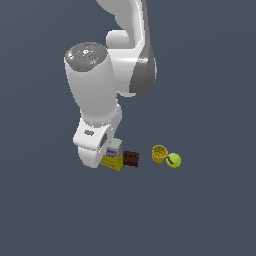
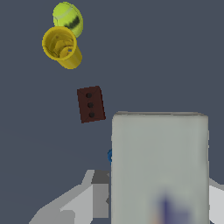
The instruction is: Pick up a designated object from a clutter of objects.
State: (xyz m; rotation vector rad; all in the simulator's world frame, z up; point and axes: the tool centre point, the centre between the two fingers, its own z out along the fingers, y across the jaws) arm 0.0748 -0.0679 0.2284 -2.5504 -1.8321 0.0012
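The designated box (image 1: 112,158), yellow below with a white, blue-printed top, stands on the floor under my wrist at the exterior view's left of the clutter. In the wrist view its pale top (image 2: 159,162) fills the space between my fingers (image 2: 99,192). My gripper (image 2: 159,197) straddles the box, with both fingers against its sides. In the exterior view the gripper is hidden behind the white hand. The dark brown-red block (image 1: 131,158) lies right beside the box. The yellow cup (image 1: 159,153) and the yellow-green ball (image 1: 173,160) lie farther to the exterior view's right.
The wrist view shows the block (image 2: 91,104), the cup (image 2: 62,47) standing upright and the ball (image 2: 68,17) touching it. A tiny blue piece (image 2: 109,155) peeks out at the box's edge. All lie on a dark grey floor (image 1: 210,210).
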